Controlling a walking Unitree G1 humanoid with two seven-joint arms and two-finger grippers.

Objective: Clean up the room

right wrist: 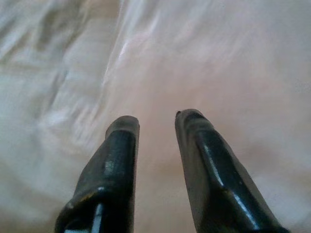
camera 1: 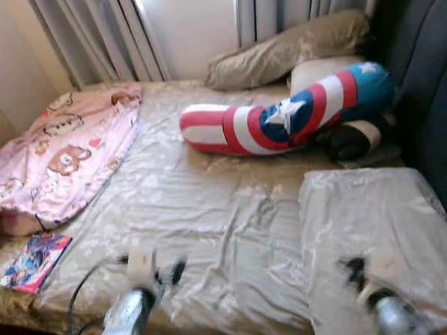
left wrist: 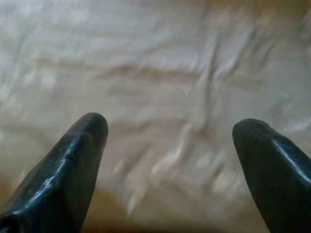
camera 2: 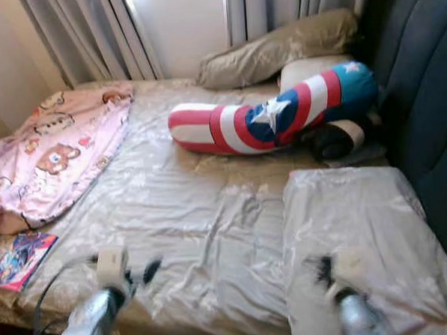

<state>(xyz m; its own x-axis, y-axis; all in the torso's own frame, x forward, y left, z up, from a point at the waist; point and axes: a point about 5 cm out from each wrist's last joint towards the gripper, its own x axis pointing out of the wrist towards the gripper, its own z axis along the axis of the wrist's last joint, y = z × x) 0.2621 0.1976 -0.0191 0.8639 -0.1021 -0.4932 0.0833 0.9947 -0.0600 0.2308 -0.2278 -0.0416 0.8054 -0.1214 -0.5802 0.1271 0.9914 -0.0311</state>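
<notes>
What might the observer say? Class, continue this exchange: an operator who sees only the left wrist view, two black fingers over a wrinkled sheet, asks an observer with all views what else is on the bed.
Observer: To the left of your left gripper, a colourful book lies near the bed's front corner.
Operator: Anything beyond it?
Observer: A pink bear-print blanket lies bunched along the left side.
Operator: And the other arm?
Observer: The right gripper is over a folded grey sheet on the bed's right side.
</notes>
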